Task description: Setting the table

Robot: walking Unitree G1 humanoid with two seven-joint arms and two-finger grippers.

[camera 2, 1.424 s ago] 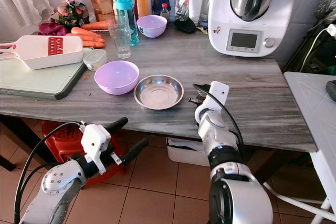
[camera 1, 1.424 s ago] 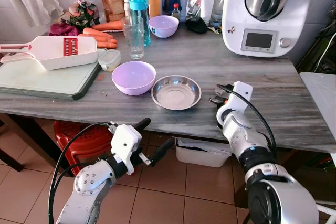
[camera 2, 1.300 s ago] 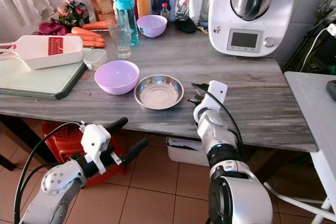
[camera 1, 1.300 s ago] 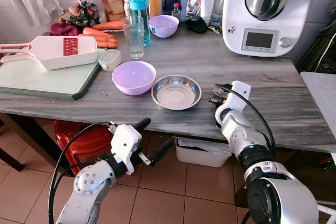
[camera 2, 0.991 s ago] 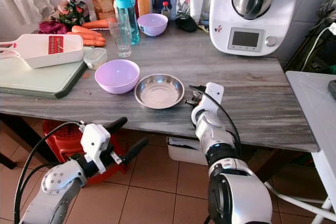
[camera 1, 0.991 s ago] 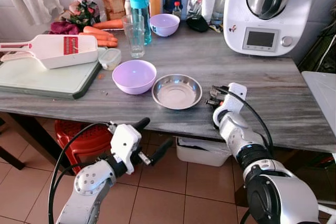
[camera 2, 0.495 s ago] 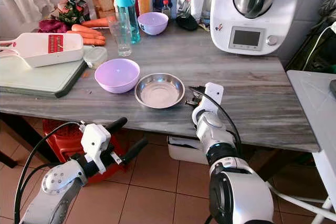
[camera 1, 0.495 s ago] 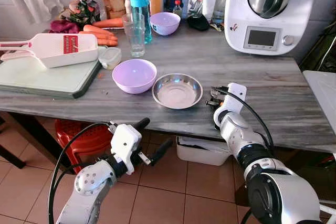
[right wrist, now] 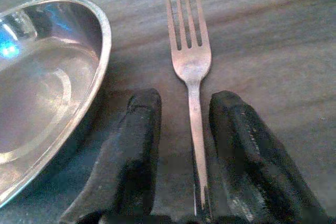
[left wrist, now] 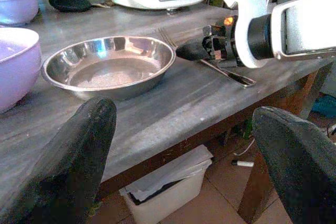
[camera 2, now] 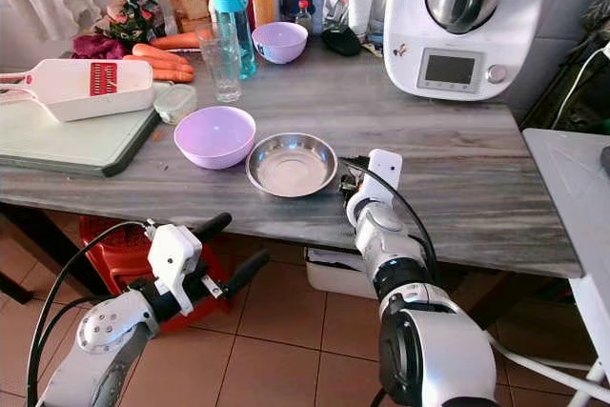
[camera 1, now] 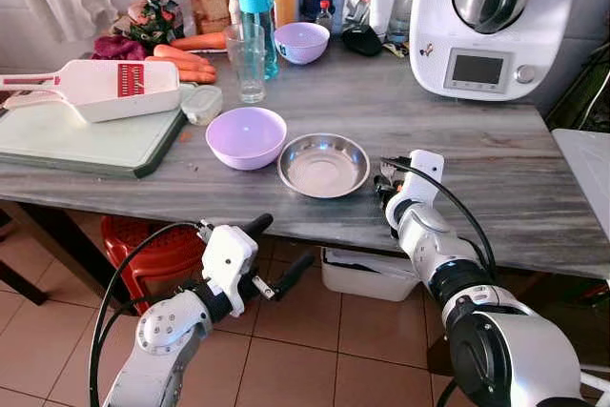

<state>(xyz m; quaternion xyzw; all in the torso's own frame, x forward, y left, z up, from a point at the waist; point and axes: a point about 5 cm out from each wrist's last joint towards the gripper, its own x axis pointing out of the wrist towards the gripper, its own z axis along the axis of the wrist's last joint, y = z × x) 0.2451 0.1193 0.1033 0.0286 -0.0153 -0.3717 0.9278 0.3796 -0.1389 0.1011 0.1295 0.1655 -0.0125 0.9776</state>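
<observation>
Straddling a fork (right wrist: pixel 191 72) with spread fingers, the right pincer (right wrist: pixel 185 124) rests beside the empty steel bowl (right wrist: pixel 44 82)

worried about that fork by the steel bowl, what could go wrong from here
The fork lies flat between the right gripper fingers, which are apart; withdrawing could drag it askew. The steel bowl sits close beside, so a sideways nudge might knock it. The fork is also near the table edge.

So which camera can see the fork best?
The right wrist view: the fork lies flat on the table between the right gripper fingers, beside the steel bowl, tines clear. The left wrist view shows it sideways, partly hidden by that gripper. In the eye views I can't make it out.
</observation>
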